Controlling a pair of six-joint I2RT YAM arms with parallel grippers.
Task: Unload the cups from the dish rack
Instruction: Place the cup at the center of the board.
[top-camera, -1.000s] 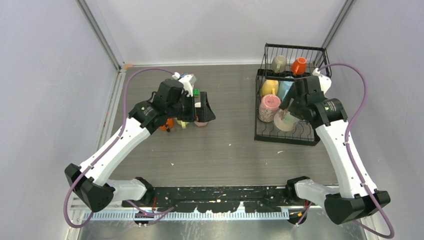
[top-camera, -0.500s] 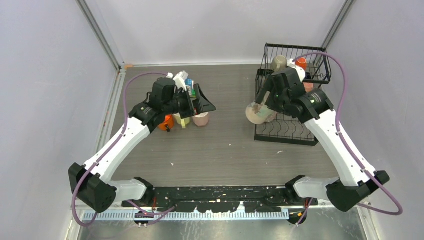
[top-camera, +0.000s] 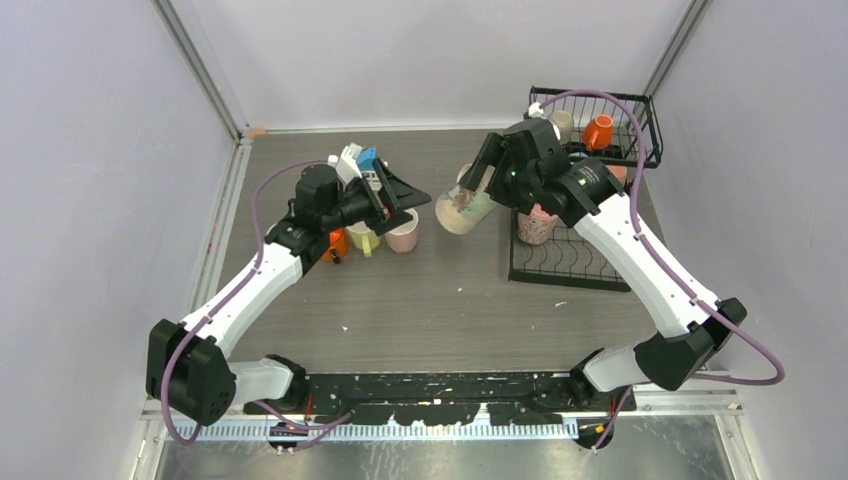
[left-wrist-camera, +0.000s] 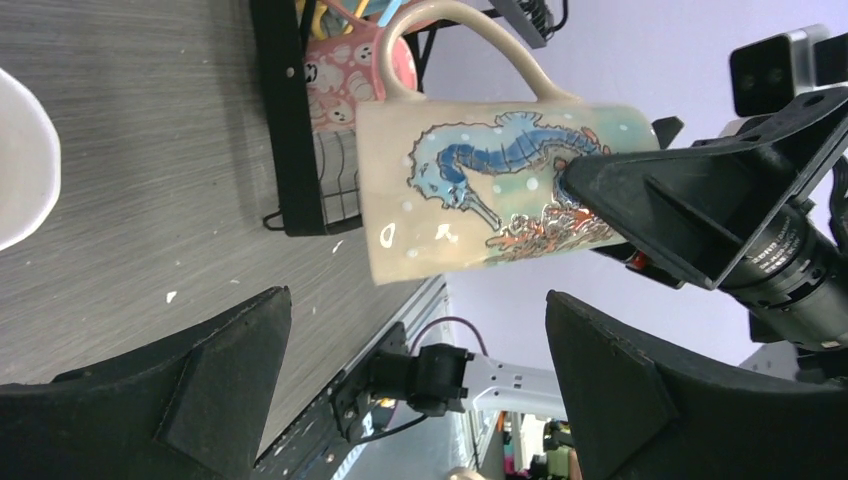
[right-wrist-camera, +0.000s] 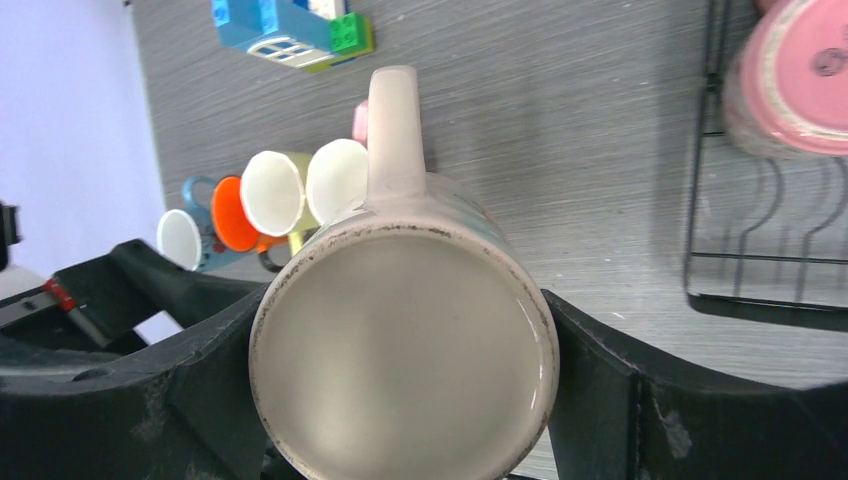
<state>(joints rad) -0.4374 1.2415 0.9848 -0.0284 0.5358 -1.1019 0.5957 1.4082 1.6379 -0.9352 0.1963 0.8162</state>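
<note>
The cream seahorse mug (top-camera: 462, 208) hangs on its side above the table (top-camera: 450, 300), between the dish rack (top-camera: 570, 265) and the unloaded cups (top-camera: 402, 235). The right gripper (top-camera: 478, 185) clamps it between its fingers (right-wrist-camera: 640, 400). The left gripper (left-wrist-camera: 415, 320) gapes wide and empty.

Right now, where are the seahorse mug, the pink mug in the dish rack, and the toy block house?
seahorse mug (left-wrist-camera: 480, 200), left wrist view, painted side wall.
pink mug (left-wrist-camera: 342, 88), left wrist view, patterned side.
toy block house (right-wrist-camera: 265, 22), right wrist view, blue blocks.
</note>
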